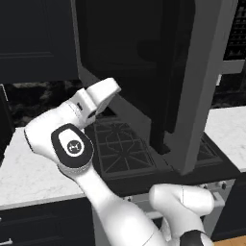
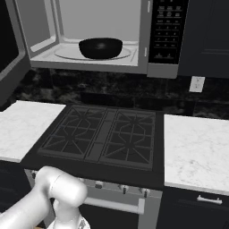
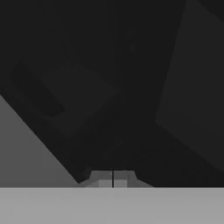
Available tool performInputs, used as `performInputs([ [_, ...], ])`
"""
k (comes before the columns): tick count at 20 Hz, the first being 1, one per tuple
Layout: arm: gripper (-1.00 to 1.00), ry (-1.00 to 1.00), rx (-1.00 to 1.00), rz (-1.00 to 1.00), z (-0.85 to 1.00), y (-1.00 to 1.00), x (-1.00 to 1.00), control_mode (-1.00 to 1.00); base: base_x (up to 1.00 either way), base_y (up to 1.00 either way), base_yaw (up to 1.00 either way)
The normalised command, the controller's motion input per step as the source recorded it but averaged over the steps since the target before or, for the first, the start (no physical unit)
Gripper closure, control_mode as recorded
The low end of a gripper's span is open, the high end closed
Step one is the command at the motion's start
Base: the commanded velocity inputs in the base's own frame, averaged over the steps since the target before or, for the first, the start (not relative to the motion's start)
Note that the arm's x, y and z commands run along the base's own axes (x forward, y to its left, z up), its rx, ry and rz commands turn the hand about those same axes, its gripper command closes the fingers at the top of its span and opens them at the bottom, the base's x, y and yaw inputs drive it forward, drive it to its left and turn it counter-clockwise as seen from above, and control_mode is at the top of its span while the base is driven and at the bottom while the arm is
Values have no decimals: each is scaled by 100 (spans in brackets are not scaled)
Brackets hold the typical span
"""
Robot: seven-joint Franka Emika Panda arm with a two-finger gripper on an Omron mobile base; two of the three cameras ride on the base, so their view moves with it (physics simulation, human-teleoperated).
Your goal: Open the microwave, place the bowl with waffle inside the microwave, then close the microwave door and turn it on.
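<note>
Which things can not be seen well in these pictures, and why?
- Waffle: right base view, the bowl wall hides whatever lies inside it.
- Microwave top: cut by the upper edge, right base view.
- Button labels: too small to read.
- End effector: shut, in the hand view; whether it touches the dark microwave door is unclear.

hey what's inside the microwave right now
A small shallow round black bowl sits on the pale turntable inside the grey-framed open microwave. The bowl's wall hides its contents, so whether the waffle is in it cannot be seen.
</note>
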Motion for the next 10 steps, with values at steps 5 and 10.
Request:
performInputs([
  [5,100,0,2,-1,12,-100,96,-100,0,0,0],
  [10,100,0,6,2,23,-97,99,-100,0,0,0],
])
